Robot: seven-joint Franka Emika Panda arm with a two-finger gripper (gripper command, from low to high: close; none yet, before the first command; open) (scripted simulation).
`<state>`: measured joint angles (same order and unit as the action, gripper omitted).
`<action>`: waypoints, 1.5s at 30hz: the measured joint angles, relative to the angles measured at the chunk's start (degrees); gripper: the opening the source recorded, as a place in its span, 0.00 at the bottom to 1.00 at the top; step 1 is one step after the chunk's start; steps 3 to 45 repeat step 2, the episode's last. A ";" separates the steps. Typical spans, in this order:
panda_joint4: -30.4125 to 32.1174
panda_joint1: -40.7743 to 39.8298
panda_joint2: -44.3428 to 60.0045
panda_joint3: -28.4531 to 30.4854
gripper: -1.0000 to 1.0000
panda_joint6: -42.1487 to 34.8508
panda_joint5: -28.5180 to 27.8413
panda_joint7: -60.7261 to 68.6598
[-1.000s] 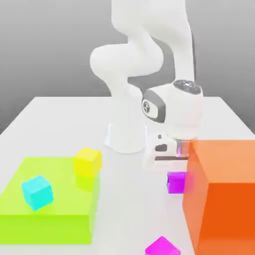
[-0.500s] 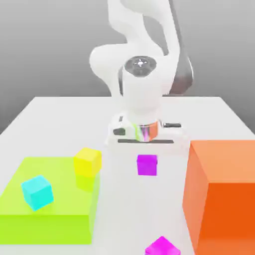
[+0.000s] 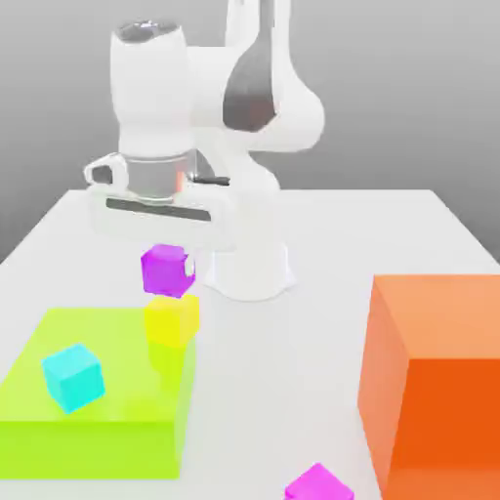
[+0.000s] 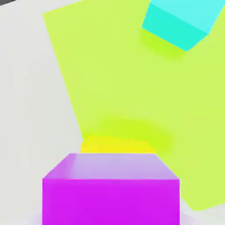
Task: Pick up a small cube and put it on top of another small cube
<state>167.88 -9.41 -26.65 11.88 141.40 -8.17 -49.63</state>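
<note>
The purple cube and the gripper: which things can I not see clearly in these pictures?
- Gripper fingers: I cannot make them out around the purple cube in the exterior view.
- Yellow cube: mostly hidden behind the purple cube in the hand view.
- Cyan cube: cut off by the hand view's edge.
- Pink cube: cut off by the exterior view's lower edge.

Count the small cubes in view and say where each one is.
4. The purple cube hangs under the gripper, just above the yellow cube on the lime-green slab; the cyan cube sits on that slab; a pinker magenta cube lies near the orange block.
</note>
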 joint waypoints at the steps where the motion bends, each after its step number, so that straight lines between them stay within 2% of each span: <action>1: 0.00 0.00 0.00 0.00 1.00 0.00 0.00 0.00; 45: 0.00 0.00 0.00 0.00 1.00 0.00 0.00 0.00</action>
